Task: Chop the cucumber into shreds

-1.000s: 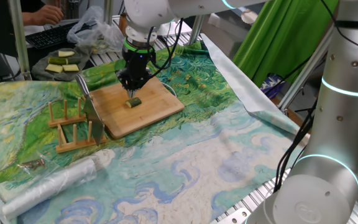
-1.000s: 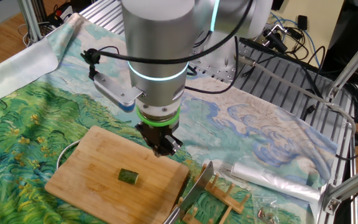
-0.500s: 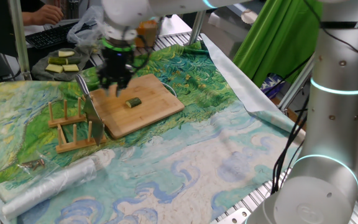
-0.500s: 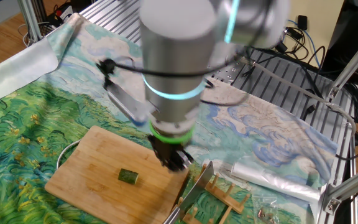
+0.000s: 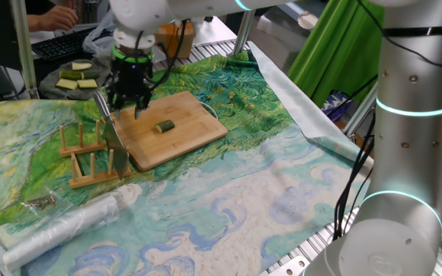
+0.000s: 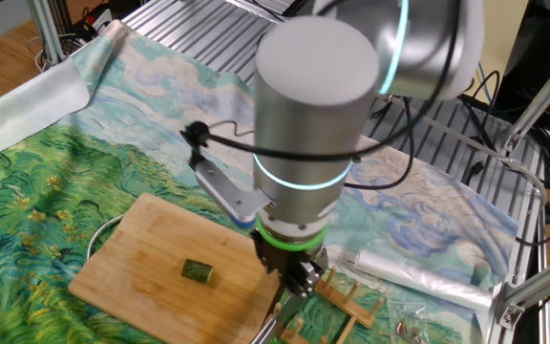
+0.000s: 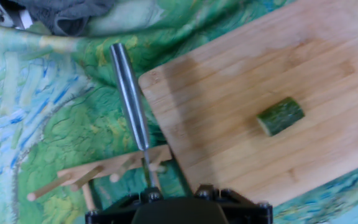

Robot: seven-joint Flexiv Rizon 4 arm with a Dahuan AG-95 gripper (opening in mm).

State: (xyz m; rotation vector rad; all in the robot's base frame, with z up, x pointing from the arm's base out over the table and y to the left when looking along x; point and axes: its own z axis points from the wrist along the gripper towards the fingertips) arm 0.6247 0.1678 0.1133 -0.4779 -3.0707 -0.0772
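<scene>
Painted green-and-blue cloth [image 5: 229, 176] covers my table, with the wooden board [image 5: 171, 130] on it. On that board lies the cucumber [image 5: 165, 126], a short dark chunk, alone. Beside the board a knife [image 7: 131, 99] stands in a wooden rack [image 5: 92, 157] (handle out sideways). My gripper [image 5: 129, 105] hangs straight down over the knife handle, apart from the cucumber; its jaws stand partly open.

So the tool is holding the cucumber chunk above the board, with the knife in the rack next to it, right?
Not quite: the cucumber lies on the board, untouched, as the hand view shows. The tool hovers by the knife, which does stand in the rack.
</scene>
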